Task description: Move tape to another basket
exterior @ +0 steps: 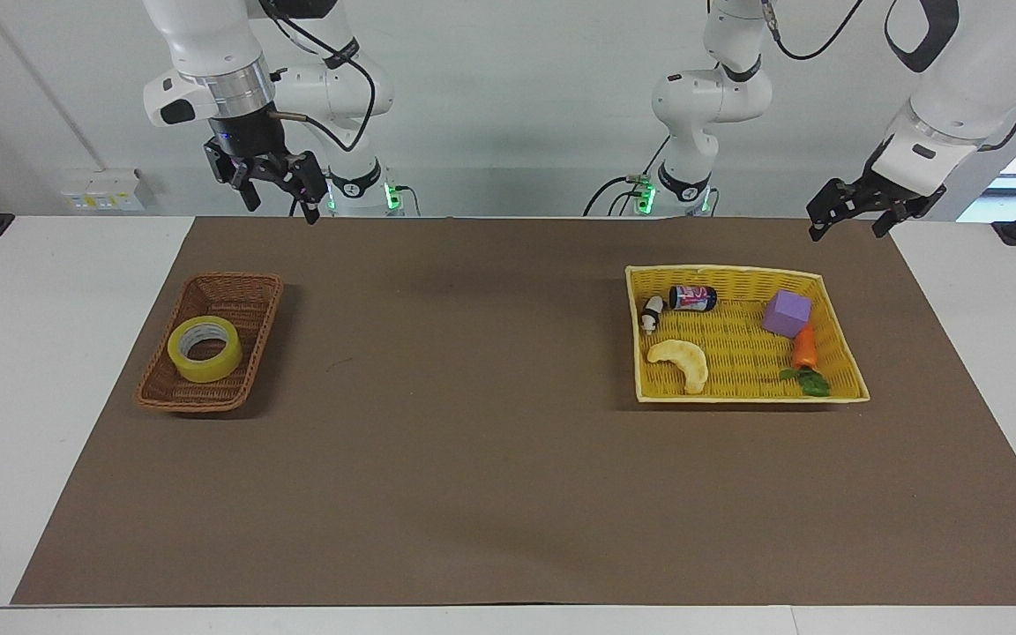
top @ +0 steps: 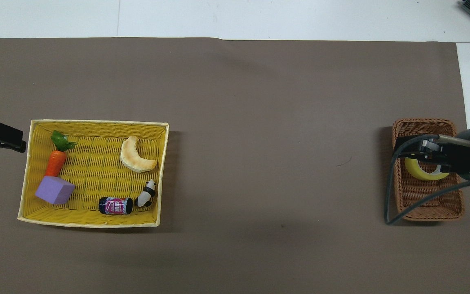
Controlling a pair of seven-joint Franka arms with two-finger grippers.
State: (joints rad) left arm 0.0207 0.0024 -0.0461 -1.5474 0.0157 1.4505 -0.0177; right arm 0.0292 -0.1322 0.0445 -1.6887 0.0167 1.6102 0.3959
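Right hand (exterior: 279, 190) open, high up by the brown basket.

Glossy translucent yellow tape (exterior: 204, 349) in brown woven wicker basket (exterior: 243, 287). Matt brown paper-like mat (exterior: 473, 441) on smooth white table (exterior: 32, 353). Yellow woven tray-basket (exterior: 737, 279); matt purple block (exterior: 787, 313); shiny can (exterior: 693, 298).

Place: a robotics lab, set up as a test bench.
Arms: two white robot arms (exterior: 340, 97) (exterior: 711, 97) stand bolted at the top centre of the facing view, green lights at their bases.
Table: a white table (exterior: 41, 370) under a plain brown mat (exterior: 473, 441).
Wall: bare white, with a socket strip (exterior: 102, 188) at upper left.
Props: toy items in a yellow tray (exterior: 834, 291).
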